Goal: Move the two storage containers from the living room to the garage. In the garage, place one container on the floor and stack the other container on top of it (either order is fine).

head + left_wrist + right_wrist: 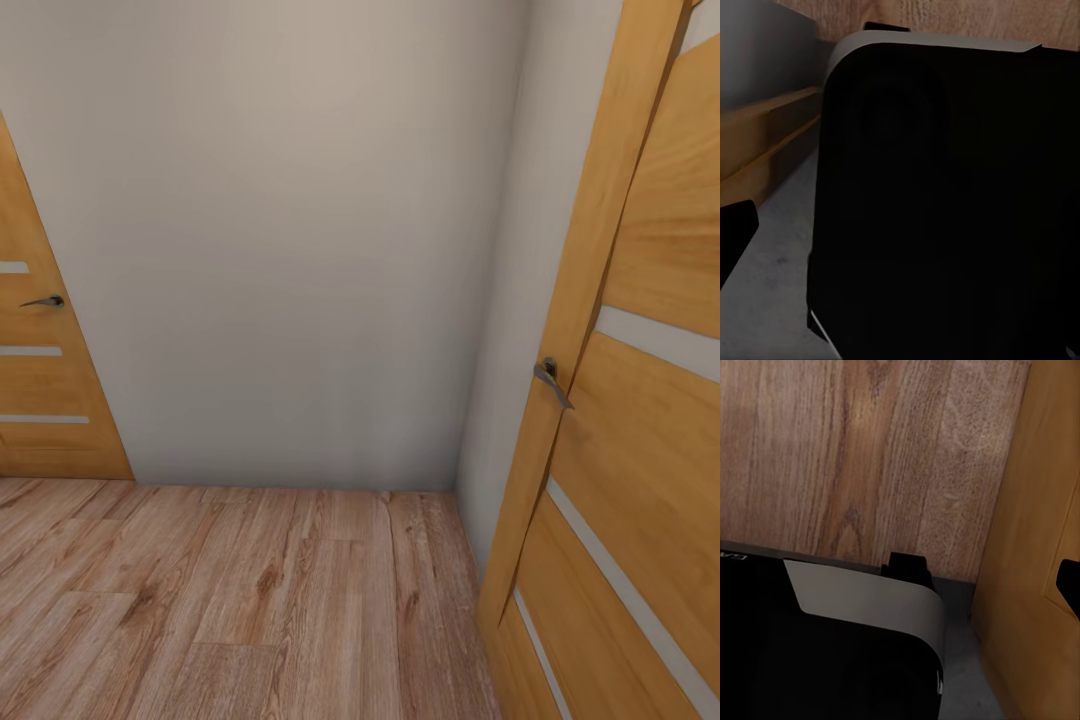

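Wood plank flooring meets a plain wall between two orange-wood doors; neither gripper's state can be told.

Head view: light wood plank floor, boards running away toward a plain white-grey wall; an orange-wood door with narrow horizontal glass slits and a lever handle stands at the left edge; a second orange-wood door of the same make stands open at the right, close to the camera; right wrist view: same plank floor beside that door's face.
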### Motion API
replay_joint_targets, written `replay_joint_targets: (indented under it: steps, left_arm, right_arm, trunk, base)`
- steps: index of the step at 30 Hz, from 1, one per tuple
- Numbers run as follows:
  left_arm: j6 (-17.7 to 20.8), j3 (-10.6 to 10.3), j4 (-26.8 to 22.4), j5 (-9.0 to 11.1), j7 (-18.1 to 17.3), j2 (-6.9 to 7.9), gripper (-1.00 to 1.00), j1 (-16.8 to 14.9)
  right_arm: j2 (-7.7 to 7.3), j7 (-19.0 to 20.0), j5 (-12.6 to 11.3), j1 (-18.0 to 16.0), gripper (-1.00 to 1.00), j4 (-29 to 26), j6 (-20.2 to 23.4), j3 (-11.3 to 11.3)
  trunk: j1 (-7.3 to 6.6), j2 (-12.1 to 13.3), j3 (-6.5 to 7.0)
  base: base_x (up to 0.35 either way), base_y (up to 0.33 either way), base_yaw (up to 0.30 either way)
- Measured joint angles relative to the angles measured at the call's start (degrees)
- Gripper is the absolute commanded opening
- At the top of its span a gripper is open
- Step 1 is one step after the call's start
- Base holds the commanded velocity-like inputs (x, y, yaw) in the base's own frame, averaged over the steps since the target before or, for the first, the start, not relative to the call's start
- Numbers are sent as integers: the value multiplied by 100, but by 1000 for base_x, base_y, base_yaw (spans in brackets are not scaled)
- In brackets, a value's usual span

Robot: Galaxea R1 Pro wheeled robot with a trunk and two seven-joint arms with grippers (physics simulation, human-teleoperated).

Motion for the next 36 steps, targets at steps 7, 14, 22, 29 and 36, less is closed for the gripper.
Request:
replay_joint_targets:
  steps: [7, 14, 22, 29, 36]
  left_arm:
    - [0, -5, -7, 342, 0, 4, 100, 0]
    - [0, -8, -7, 389, 0, 6, 100, 0]
    - [0, -9, -5, 390, -1, 0, 100, 0]
    - [-7, -11, -7, 386, -6, -8, 100, 0]
    - [-8, -12, -7, 387, 0, -12, 100, 0]
  right_arm:
    - [-20, 0, 4, 0, 100, 1, 31, 2]
    - [-29, 0, 5, 0, 100, 1, 65, -1]
    - [-29, 0, 4, 0, 100, -1, 44, 0]
    - [-29, 0, 19, 0, 100, 0, 47, 2]
    - [-28, 0, 28, 0, 100, 0, 51, 2]
  trunk:
    - [0, 0, 0]
    - [0, 0, 0]
    - [0, 0, 0]
    - [0, 0, 0]
    - [0, 0, 0]
  base:
    - [0, 0, 0]
    - [0, 0, 0]
    - [0, 0, 0]
    - [0, 0, 0]
    - [0, -77, 0]
